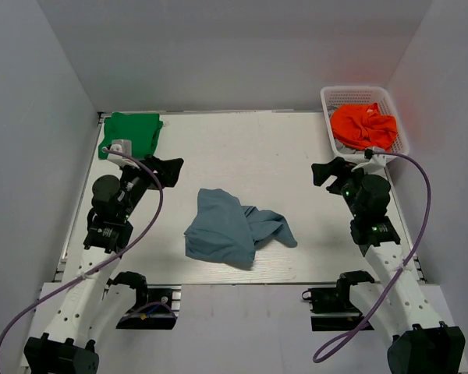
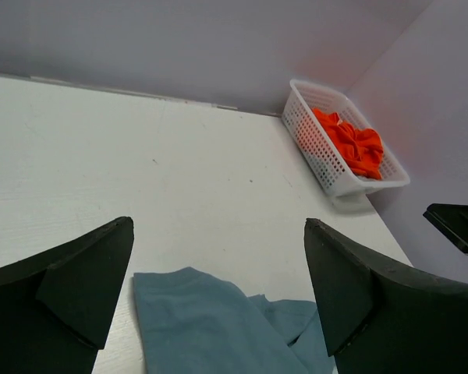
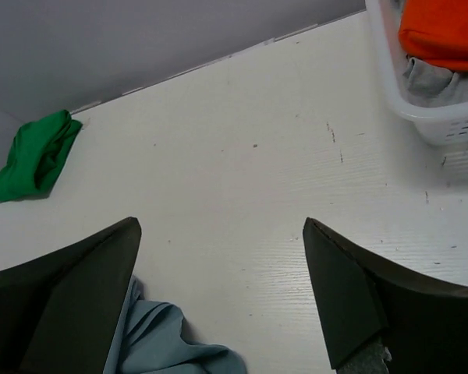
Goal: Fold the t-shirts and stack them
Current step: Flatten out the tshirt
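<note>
Cloth looks soft, light and limp. Grey-blue t-shirt (image 1: 238, 227) lies crumpled mid-bench (image 1: 242, 148); green t-shirt (image 1: 130, 134) sits at the far left corner. Left pincer (image 1: 170, 170) and right pincer (image 1: 326, 171) stand open, empty. Advised hold: two edge corners.

Top view looks down from behind; both wrist views skim low across the tabletop (image 1: 242, 156), sharing the slate-blue t-shirt (image 1: 226, 230).

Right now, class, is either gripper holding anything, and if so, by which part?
Nothing is held. The left gripper and the right gripper both stand open, clear of the crumpled blue t-shirt lying on the table between them.
</note>
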{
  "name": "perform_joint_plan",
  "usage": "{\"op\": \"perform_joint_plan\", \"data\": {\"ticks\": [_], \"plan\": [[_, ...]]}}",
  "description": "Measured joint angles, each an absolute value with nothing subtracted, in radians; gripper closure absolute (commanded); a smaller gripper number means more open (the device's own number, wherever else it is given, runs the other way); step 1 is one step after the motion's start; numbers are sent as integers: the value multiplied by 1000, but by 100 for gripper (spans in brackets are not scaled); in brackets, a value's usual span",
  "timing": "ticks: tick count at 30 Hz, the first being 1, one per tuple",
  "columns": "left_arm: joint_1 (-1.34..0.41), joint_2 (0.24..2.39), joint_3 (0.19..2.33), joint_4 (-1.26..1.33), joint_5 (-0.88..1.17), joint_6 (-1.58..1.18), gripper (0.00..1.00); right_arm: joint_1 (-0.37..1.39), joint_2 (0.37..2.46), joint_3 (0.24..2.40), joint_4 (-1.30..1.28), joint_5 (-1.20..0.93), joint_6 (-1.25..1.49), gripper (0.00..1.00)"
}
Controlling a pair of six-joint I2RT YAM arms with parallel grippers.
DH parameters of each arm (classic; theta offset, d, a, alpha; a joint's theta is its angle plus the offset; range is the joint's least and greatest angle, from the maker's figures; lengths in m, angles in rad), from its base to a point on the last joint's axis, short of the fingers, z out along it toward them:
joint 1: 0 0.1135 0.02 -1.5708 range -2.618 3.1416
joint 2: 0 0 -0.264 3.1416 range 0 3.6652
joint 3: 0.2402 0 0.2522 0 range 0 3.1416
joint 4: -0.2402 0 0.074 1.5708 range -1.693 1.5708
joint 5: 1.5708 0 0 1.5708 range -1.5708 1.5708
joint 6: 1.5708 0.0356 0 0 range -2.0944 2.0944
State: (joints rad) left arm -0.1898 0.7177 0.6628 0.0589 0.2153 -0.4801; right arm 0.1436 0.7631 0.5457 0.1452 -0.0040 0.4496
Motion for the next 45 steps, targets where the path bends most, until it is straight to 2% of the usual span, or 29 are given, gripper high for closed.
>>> {"op": "perform_joint_plan", "data": {"ticks": [5,9,16,23,26,29,30,32,33,36,37,39,42,43,45], "plan": [[-190,781,663,45,253,-495,0,144,760,539,123,-35,480,10],[-198,944,698,-18,285,-479,0,144,786,527,110,-54,472,10],[-229,1284,814,-147,258,-447,0,171,964,571,25,-102,405,10],[-352,1559,918,-258,123,-435,0,296,1140,629,-28,-111,356,10],[-390,1670,990,-293,48,-437,6,353,1210,660,-43,-109,344,10],[-408,1729,1015,-322,-19,-447,19,407,1271,684,-56,-100,332,10],[-410,1743,1021,-324,-29,-449,29,424,1284,688,-57,-95,330,10],[-414,1753,1036,-332,-53,-453,38,456,1313,694,-59,-85,324,10],[-415,1762,1042,-337,-61,-454,48,472,1328,698,-62,-81,320,10],[-417,1785,1059,-340,-77,-457,65,519,1364,707,-69,-66,309,10],[-420,1790,1061,-338,-80,-456,79,535,1376,710,-72,-57,307,12],[-426,1791,1060,-335,-78,-456,99,561,1399,714,-74,-41,305,16],[-433,1785,1052,-321,-75,-457,100,598,1446,725,-80,-15,306,31],[-434,1781,1046,-316,-75,-457,100,608,1465,731,-81,-6,308,55],[-434,1765,1027,-307,-72,-457,100,626,1497,741,-80,5,313,90]]}}
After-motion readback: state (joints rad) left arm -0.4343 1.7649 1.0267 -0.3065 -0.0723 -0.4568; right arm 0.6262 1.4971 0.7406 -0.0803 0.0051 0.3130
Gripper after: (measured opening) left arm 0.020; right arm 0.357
